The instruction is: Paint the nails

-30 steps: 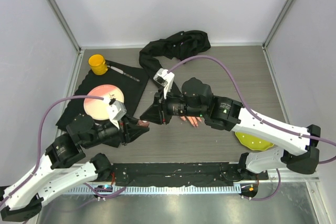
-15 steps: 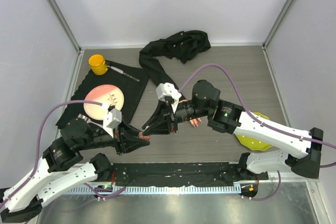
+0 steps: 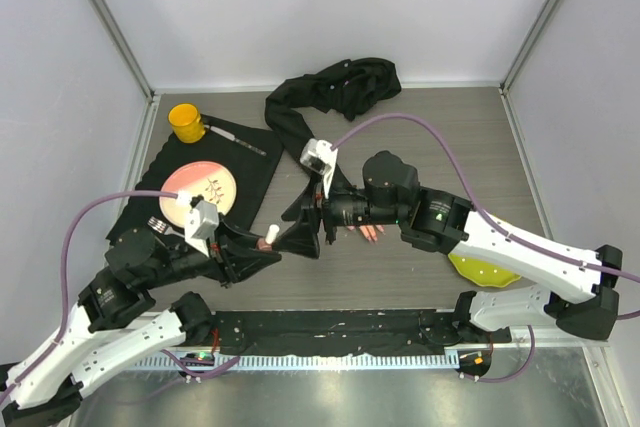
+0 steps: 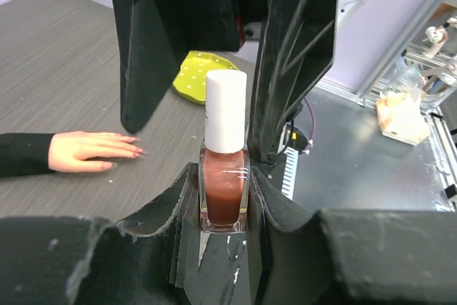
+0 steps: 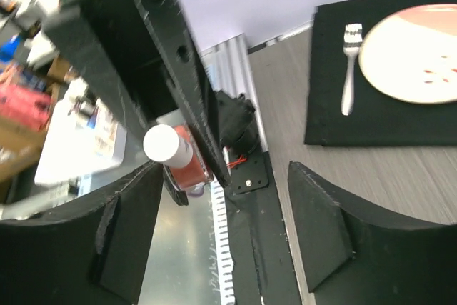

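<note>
My left gripper is shut on a small polish bottle of brownish-red lacquer, held upright with its white cap on. In the top view the bottle hangs above the table's front middle. My right gripper is open, its two black fingers standing either side of the cap without touching it. The pale mannequin hand lies flat on the table, its dark pinkish nails toward the bottle. In the top view the hand is mostly under my right arm, and its black sleeve runs to the back.
A black mat at left carries a pink plate, a fork and a knife. A yellow cup stands at the back left. A yellow-green dish lies at front right under my right arm.
My right gripper was closed around the bottle's cap and has now opened wide. The left arm has raised the bottle slightly; the cap stays on.
</note>
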`<state>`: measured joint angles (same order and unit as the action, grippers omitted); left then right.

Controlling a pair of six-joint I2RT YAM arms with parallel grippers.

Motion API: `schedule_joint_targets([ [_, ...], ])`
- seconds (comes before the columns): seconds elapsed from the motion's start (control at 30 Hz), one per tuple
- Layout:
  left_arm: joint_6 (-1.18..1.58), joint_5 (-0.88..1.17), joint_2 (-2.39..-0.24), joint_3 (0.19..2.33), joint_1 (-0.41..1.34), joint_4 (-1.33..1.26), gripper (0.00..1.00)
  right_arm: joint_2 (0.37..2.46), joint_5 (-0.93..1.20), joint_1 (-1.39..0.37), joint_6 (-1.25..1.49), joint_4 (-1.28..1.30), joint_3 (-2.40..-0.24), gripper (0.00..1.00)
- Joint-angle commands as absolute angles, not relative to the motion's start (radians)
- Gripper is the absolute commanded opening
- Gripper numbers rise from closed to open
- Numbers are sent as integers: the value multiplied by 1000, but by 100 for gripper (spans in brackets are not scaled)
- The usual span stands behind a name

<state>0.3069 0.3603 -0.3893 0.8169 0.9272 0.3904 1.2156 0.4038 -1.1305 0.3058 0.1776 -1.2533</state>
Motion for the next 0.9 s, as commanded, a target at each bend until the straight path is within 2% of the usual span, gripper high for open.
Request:
schedule_joint_targets([
  [0.0,281,287,-411,847,923,345,0,1180,236,-1132,438,288,-1356,80],
  [0.03,278,278,-417,848,923,350,0,1175,204,-1132,454,314,-1361,80],
  [0.1,264,259,-425,854,925,367,0,1177,169,-1132,485,345,-1391,87],
  [0.13,262,243,-434,857,925,371,0,1192,132,-1132,497,386,-1407,87],
  [0.17,256,238,-439,859,923,380,0,1203,115,-1131,505,411,-1425,77],
  [0.27,252,233,-454,867,923,385,0,1270,59,-1134,535,535,-1531,65],
  [0.43,244,224,-463,877,923,387,0,1312,63,-1150,540,575,-1614,64],
  [0.57,242,219,-472,877,923,391,0,1331,78,-1155,541,584,-1632,52],
  [0.8,241,207,-488,877,923,399,0,1338,126,-1158,537,561,-1617,47],
  [0.83,241,206,-489,879,923,402,0,1341,135,-1158,537,561,-1615,45],
  [0.87,242,204,-489,880,923,406,0,1345,143,-1158,535,560,-1615,40],
])
